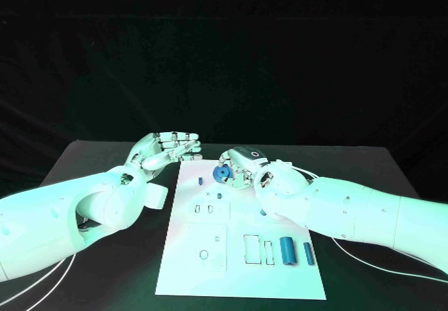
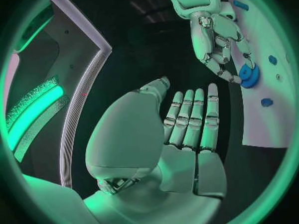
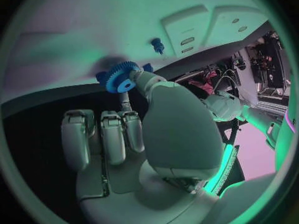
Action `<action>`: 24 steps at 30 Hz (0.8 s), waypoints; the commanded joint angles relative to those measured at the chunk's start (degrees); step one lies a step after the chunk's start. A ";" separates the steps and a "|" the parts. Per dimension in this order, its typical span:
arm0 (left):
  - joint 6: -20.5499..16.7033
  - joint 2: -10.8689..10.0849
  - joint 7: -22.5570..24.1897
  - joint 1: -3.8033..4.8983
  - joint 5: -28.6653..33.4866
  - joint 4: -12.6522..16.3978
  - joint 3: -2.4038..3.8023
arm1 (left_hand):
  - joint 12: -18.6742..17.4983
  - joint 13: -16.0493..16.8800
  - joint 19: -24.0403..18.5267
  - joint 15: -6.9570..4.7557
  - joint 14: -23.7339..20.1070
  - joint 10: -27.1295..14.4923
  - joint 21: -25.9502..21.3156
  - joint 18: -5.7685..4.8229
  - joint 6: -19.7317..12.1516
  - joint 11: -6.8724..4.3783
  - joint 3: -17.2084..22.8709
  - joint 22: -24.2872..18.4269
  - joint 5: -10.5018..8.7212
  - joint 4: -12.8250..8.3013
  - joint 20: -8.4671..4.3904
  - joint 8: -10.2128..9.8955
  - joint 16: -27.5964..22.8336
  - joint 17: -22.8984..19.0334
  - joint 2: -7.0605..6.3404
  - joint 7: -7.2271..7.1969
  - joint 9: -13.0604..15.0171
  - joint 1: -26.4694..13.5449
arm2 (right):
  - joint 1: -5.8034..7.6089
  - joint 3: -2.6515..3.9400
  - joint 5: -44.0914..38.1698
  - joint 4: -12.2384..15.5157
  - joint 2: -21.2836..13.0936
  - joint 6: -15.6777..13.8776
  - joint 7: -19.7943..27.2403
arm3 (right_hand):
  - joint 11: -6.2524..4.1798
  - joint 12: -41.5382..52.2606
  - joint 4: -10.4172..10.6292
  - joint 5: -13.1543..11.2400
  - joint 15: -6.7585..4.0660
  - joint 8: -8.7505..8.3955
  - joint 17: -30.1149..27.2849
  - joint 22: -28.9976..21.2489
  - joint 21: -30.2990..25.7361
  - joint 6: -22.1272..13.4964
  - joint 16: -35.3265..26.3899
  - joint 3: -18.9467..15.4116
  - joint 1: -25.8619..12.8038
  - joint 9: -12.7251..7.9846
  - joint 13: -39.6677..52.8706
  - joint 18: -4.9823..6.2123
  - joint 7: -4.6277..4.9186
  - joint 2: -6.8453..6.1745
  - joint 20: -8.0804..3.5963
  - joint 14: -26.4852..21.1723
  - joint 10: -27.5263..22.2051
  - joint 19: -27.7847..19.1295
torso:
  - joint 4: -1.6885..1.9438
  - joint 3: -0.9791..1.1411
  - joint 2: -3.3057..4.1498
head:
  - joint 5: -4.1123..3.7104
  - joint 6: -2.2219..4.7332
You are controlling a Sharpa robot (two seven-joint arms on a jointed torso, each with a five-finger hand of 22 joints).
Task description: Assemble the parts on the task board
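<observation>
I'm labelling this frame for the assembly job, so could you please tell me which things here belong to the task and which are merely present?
Belongs to the job:
- task board
- blue gear, held by the right hand
- two blue cylinders lying on the board
- small blue peg standing in the board

Merely present:
- left hand, open, beside the board
- black table

We saw right hand (image 1: pixel 245 170) hiding task board (image 1: pixel 187 259) far corner; gear (image 1: pixel 222 173) teeth blurred.

Dim room, black backdrop. Green-teal light washes white arms and task board (image 1: pixel 245 259), brightest near board's front edge. Wrist views: strong fisheye bending at rim, dark vignette, glowing green strip, soft blur on near surfaces.
</observation>
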 commanded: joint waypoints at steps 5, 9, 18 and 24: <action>1.06 0.13 0.23 0.10 -0.17 0.01 0.05 | -0.37 -0.04 -0.32 0.09 -0.31 0.09 0.00 0.68 -0.08 0.37 0.41 -0.07 -0.34 -0.01 0.25 -0.21 -0.38 0.05 0.13 1.58 0.07 -0.25 | -0.28 -0.08 -0.71 -1.20 0.63 1.66 0.31 | -0.32 0.18 -0.03 0.11 -0.35 1.21 15.07 11.02 0.17 1.58 0.34 0.27 -0.21 0.14 10.38 -0.94 -1.01 0.38 -0.38 5.97 1.43 3.19 | -0.09 0.07 -0.05 | 0.08 -0.10; 1.07 0.14 0.22 0.10 -0.17 -0.01 0.05 | -0.37 -0.04 -0.32 0.09 -0.31 0.09 0.00 0.68 -0.08 0.37 0.41 -0.07 -0.34 -0.01 0.25 -0.21 -0.38 0.05 0.13 1.58 0.07 -0.25 | -0.39 -0.15 -0.72 -1.63 1.00 2.35 0.15 | -0.31 0.16 -0.07 0.07 -0.34 1.19 15.07 10.93 0.09 1.54 0.34 0.32 -0.45 0.12 10.36 -0.92 -0.99 0.32 -0.39 5.97 1.42 3.12 | -0.07 0.09 -0.06 | 0.09 -0.21; 1.04 0.11 0.17 0.10 -0.17 -0.03 0.05 | -0.36 -0.04 -0.37 0.09 -0.34 0.14 -0.02 0.68 -0.06 0.37 0.47 -0.10 -0.40 -0.06 0.27 -0.20 -0.42 0.12 0.08 1.57 0.09 -0.31 | -0.66 -0.24 -0.73 -2.44 1.46 3.27 -0.44 | -0.22 -0.15 -0.28 -0.24 -0.29 0.92 15.07 10.71 -0.15 1.05 0.34 0.50 -1.40 -0.03 9.99 -0.85 -0.86 0.01 -0.38 5.97 1.05 2.96 | -0.10 0.07 -0.04 | 0.06 -0.25; 1.05 0.06 0.11 0.10 -0.17 -0.02 0.05 | -0.36 -0.04 -0.37 0.09 -0.34 0.14 -0.02 0.68 -0.06 0.37 0.47 -0.10 -0.40 -0.06 0.27 -0.20 -0.42 0.12 0.08 1.57 0.09 -0.31 | -0.73 -0.26 -0.78 -1.98 1.09 3.16 -0.47 | -0.18 -0.21 -0.35 -0.26 -0.27 0.84 15.07 10.71 -0.15 0.91 0.34 0.55 -1.55 -0.07 9.92 -0.85 -0.82 -0.05 -0.37 5.97 0.97 2.96 | -0.04 0.08 -0.02 | 0.03 -0.31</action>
